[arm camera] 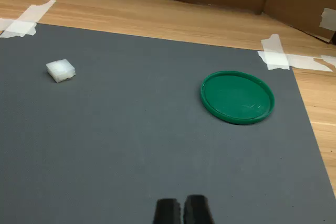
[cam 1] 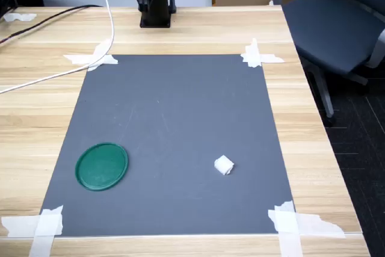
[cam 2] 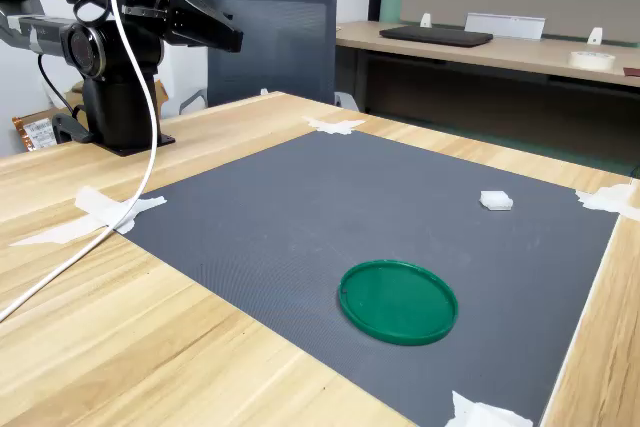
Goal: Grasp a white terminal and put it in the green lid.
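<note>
While raised above the mat, tool (arm camera: 182,209) pressed together, holding nothing, touching nothing.

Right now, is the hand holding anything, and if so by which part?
Nothing is held. The hand is shut and empty, up near the arm's base. The white terminal lies untouched on the grey mat, apart from the green lid.

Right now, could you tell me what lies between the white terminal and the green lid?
Nothing: only bare grey mat separates the white terminal from the green lid, as both exterior views show.
</note>
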Controlling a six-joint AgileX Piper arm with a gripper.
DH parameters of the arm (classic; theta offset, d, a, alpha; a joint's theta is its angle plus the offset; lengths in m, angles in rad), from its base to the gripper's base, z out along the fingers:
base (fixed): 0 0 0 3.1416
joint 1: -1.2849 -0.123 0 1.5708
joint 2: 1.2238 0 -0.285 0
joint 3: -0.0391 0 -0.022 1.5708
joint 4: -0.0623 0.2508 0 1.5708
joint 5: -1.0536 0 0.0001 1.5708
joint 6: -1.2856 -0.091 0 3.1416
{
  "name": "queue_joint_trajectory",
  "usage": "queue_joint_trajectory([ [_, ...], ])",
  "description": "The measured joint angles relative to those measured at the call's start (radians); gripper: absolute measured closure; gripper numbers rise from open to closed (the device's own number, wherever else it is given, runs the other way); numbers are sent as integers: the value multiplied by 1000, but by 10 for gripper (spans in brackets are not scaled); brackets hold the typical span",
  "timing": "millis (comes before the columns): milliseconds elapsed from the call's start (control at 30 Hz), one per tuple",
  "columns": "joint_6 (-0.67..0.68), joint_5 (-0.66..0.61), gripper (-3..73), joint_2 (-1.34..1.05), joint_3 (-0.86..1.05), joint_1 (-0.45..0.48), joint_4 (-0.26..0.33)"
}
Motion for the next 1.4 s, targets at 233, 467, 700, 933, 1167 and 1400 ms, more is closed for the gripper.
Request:
queue_joint_trajectory([
  [233,0,0,724,0,0,0,3],
  [467,-2,0,724,0,0,0,3],
  [700,-2,0,724,0,0,0,3],
  [933,3,2,724,78,-12,0,3],
  [1167,5,5,724,239,-95,0,3],
  [1400,7,16,724,429,-201,0,3],
])
